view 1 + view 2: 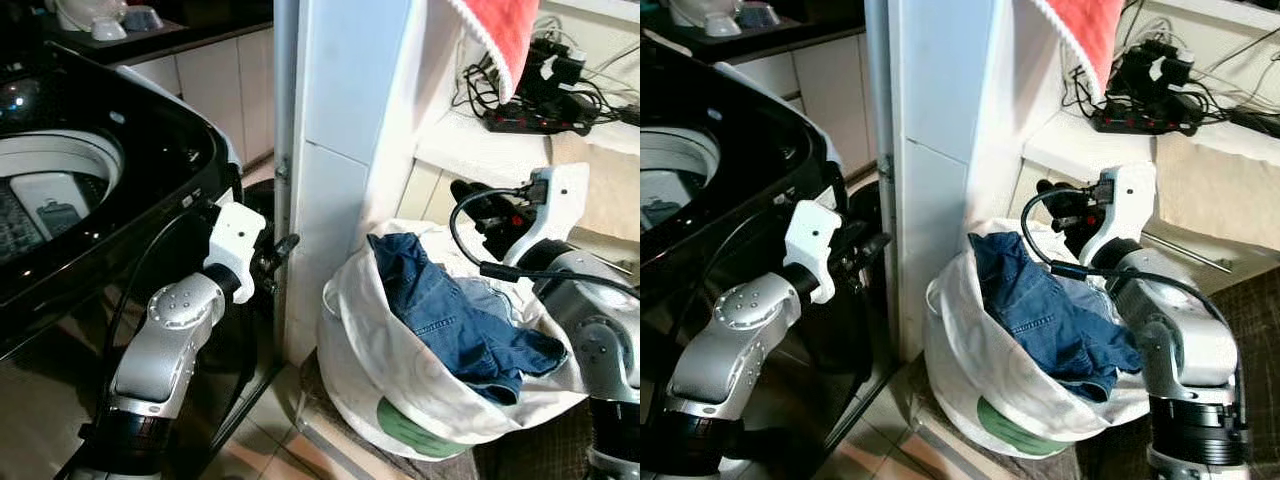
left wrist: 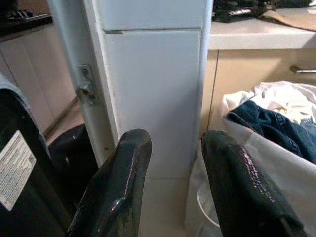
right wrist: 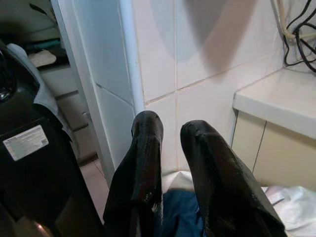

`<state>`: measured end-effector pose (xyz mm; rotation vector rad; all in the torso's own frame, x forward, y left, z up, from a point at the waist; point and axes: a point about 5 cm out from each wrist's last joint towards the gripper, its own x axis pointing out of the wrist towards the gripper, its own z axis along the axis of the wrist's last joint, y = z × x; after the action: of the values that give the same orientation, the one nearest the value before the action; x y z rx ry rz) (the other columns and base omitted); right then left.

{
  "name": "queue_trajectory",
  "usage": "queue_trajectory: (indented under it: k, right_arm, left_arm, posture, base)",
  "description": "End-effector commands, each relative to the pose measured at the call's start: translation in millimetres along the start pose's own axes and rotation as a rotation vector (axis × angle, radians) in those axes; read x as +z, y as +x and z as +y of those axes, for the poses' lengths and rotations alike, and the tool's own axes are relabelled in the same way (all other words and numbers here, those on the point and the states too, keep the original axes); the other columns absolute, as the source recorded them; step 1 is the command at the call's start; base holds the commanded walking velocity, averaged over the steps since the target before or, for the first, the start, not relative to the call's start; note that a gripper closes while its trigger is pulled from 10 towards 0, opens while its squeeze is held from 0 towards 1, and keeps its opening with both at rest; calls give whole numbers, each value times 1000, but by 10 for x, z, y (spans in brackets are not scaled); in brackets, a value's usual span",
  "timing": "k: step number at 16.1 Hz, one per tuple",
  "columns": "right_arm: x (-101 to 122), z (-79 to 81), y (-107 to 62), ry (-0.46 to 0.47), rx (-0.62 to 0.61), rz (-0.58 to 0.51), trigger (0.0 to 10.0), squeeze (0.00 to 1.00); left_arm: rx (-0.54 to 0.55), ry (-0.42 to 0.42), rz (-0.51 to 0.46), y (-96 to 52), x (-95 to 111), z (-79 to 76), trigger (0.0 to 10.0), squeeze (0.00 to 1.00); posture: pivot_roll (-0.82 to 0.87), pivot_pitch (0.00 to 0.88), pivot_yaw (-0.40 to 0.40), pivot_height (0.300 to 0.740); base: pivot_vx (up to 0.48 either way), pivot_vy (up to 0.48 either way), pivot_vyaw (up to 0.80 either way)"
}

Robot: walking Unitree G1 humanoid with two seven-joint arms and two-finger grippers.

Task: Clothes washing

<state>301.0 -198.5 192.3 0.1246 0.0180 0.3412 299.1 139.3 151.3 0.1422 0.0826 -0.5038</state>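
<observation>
A white laundry bag (image 1: 380,380) stands on the floor at the right, with blue jeans (image 1: 450,315) and pale clothes heaped in it. The black top-loading washing machine (image 1: 150,150) is on my left, its lid up and its white drum (image 1: 60,165) showing. My left gripper (image 1: 277,252) is held between the machine and the white pillar, open with nothing in it; its fingers (image 2: 123,168) point at the pillar. My right gripper (image 1: 1058,205) hovers over the bag's far rim above the jeans, its fingers (image 3: 148,148) a little apart and holding nothing.
A white tiled pillar (image 1: 340,150) stands between machine and bag. A red towel (image 1: 500,35) hangs above. A counter (image 1: 470,145) behind the bag carries a power strip and tangled cables (image 1: 540,105). A dark mat (image 1: 540,450) lies under the bag.
</observation>
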Motion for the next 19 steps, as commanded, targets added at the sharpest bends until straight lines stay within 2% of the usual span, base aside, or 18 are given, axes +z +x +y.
queue_trajectory:
  k: [1,2,4,5,6,7,9,10,11,13,16,18,19]
  right_arm:
    - [-29,-19,-1,-12,-24,9,10000,0]
    - [-163,-31,-18,-20,-68,58,10000,0]
    - [-279,-62,-39,-48,-84,110,10000,0]
    - [-408,-79,-39,-30,-94,156,10000,631]
    - [-462,-114,-38,-22,-108,177,10000,631]
    - [-594,-195,-21,13,-150,236,10000,1000]
    - [-716,-246,-15,14,-165,316,10000,1000]
    - [-805,-286,-35,8,-164,399,10000,1000]
    - [-902,-297,-66,3,-122,494,10000,1000]
    - [-946,-341,-74,7,-133,540,10000,1000]
    - [-970,-446,-185,-19,-167,619,10000,1000]
    - [-1018,-512,-337,2,-191,673,10000,1000]
    - [-1028,-517,-373,10,-194,683,10000,1000]
  left_arm:
    - [2,-17,-20,12,34,-10,10000,0]
    - [18,-28,-9,-6,-36,4,10000,0]
    - [33,-26,9,-25,-83,-2,10000,0]
    - [56,-43,-7,-66,-86,15,10000,0]
    - [62,-49,-20,-69,-86,8,10000,0]
    - [111,-49,-12,-64,-96,43,10000,0]
    - [76,-30,-6,-75,-101,46,10000,0]
    - [41,14,-2,-106,-89,31,10000,0]
    - [-5,16,0,-143,-83,9,10000,0]
    - [-105,48,-17,-166,-73,-71,10000,0]
    - [-364,84,-53,-223,27,-329,10000,0]
    - [-498,90,-30,-320,-16,-477,10000,0]
    - [-519,91,-21,-342,-30,-503,10000,0]
  posture:
    - [-43,0,-74,740]
    - [-38,0,-89,740]
    - [-35,0,-93,740]
    - [-21,0,-91,740]
    - [-21,0,-91,740]
    - [-15,0,-82,740]
    - [-3,0,-83,740]
    - [2,0,-80,740]
    - [-5,0,-69,740]
    - [-17,0,-63,740]
    - [-15,0,-71,740]
    - [-21,0,-71,740]
    - [-27,0,-67,740]
  base:
    - [0,0,0]
    - [0,0,0]
    - [0,0,0]
    - [0,0,0]
    - [0,0,0]
    - [0,0,0]
    - [0,0,0]
    - [0,0,0]
    - [0,0,0]
    - [0,0,0]
    - [0,0,0]
    - [0,0,0]
    - [0,0,0]
